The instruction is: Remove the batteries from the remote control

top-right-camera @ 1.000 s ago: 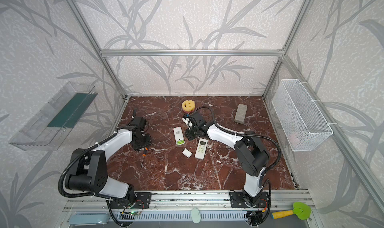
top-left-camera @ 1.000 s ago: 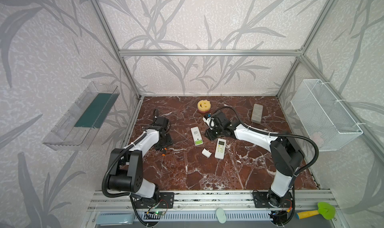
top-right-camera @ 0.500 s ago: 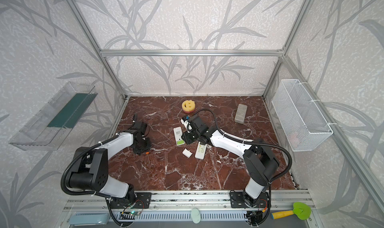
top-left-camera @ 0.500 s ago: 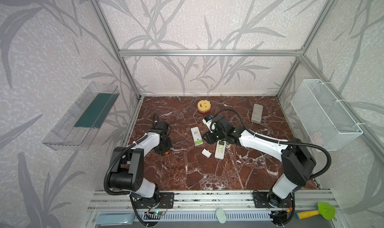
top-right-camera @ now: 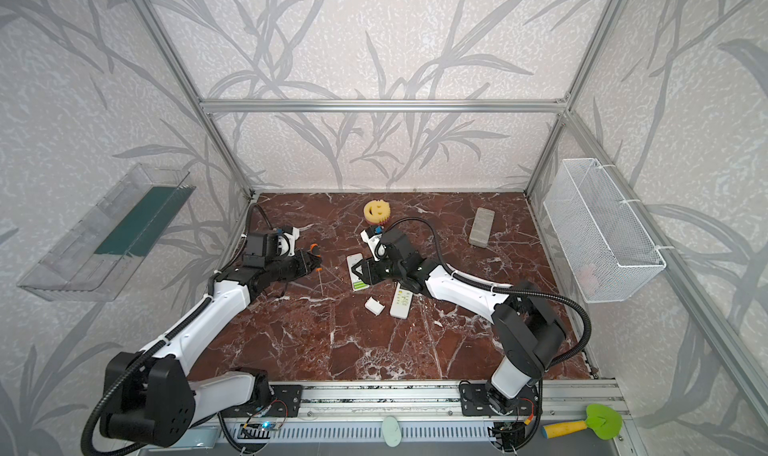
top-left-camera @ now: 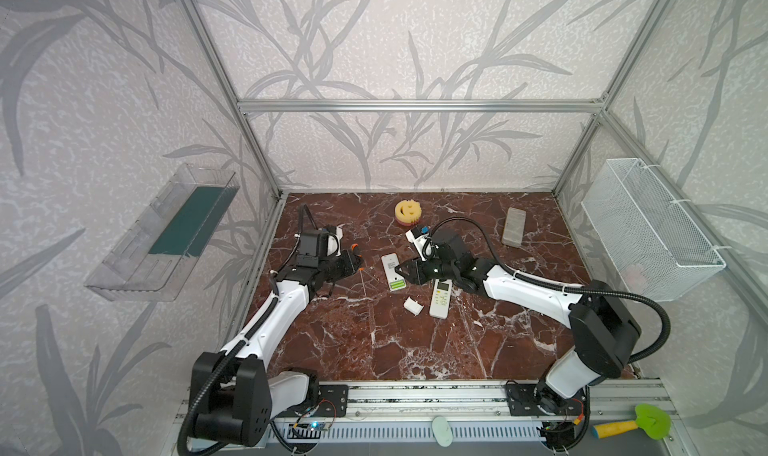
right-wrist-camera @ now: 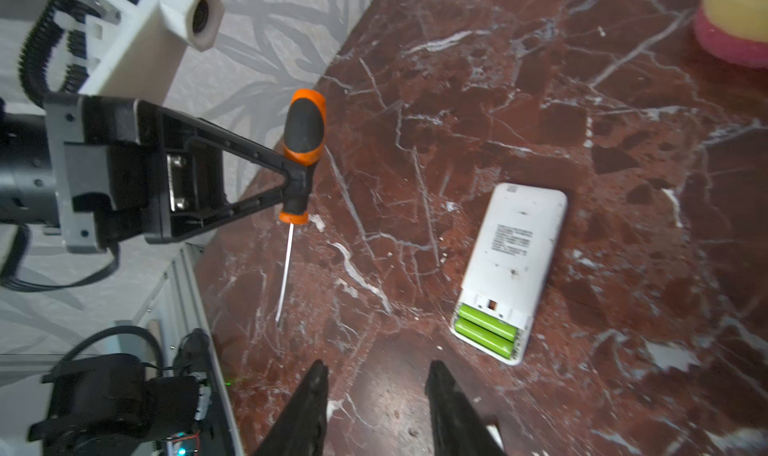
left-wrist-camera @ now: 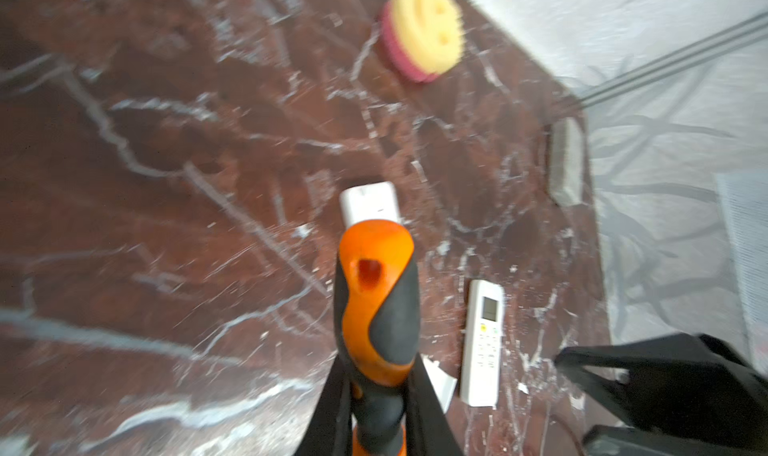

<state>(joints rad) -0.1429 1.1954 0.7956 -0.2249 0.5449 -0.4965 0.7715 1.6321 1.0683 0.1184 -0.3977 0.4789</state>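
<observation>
A white remote control (right-wrist-camera: 515, 250) lies face down in both top views (top-left-camera: 390, 267) (top-right-camera: 355, 269), its compartment open on two lime-green batteries (right-wrist-camera: 486, 329) (top-left-camera: 397, 284). My right gripper (right-wrist-camera: 376, 371) (top-left-camera: 401, 269) is open and empty, low over bare table just beside the battery end. My left gripper (left-wrist-camera: 376, 391) (top-left-camera: 353, 263) is shut on the orange-and-black handle of a screwdriver (left-wrist-camera: 376, 308) (right-wrist-camera: 305, 134), held off the table with its thin shaft pointing down. A second remote (top-left-camera: 440, 298) (left-wrist-camera: 482, 342) lies face up nearby.
A small white cover (top-left-camera: 412, 305) (top-right-camera: 374, 305) lies beside the face-up remote. At the back sit a yellow smiley sponge (top-left-camera: 407, 212) and a grey block (top-left-camera: 513, 227). A wire basket (top-left-camera: 648, 229) hangs on the right wall, a clear shelf (top-left-camera: 166, 234) on the left.
My left gripper has shut on the screwdriver and raised it off the table. My right gripper has moved left to the face-down remote's battery end and its jaws have widened slightly.
</observation>
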